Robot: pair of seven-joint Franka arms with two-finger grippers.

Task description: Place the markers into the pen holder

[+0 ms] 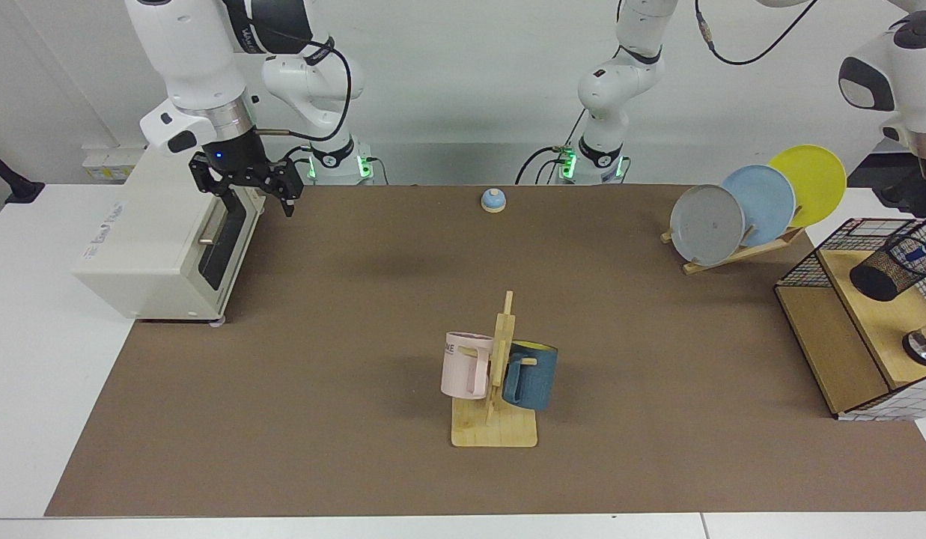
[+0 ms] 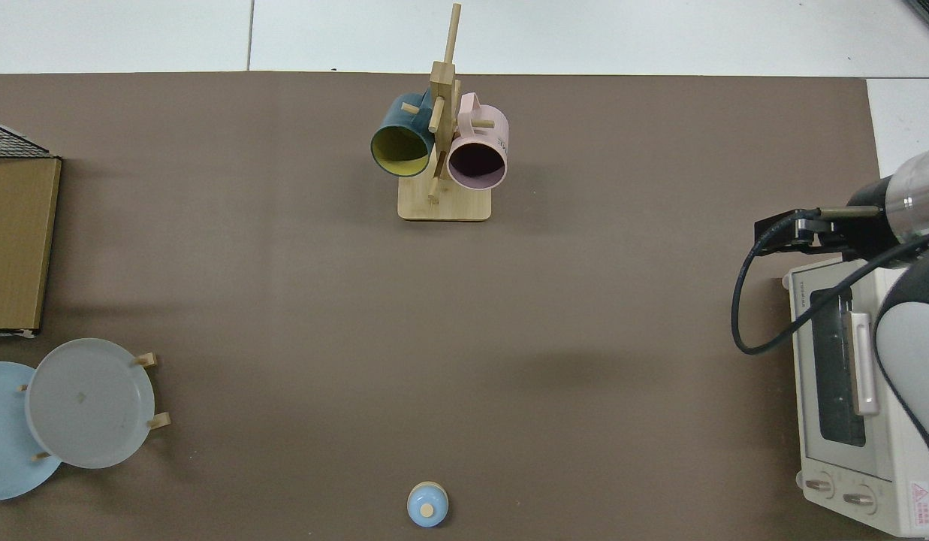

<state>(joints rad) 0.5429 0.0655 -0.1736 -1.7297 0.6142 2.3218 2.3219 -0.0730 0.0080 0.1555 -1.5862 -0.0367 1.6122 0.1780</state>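
**Marker in the cup, grip unreadable**

Since the marker [image 1: 916, 252] appears to sit inside the pen holder [image 1: 895, 265] on the wire shelf [image 1: 844, 314], the left gripper [image 1: 915, 202], fingers unreadable, should open if it still holds the marker, and only then rise straight. The right gripper [image 1: 254, 186] waits by the oven [image 1: 156, 247], fingers apart, empty.

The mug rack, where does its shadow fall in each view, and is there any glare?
Facing view: the mug rack casts only a soft, faint shadow on the brown mat around its base; no glare. Top view: the rack's shadow is equally faint, and the mat stays matte, without hotspots.
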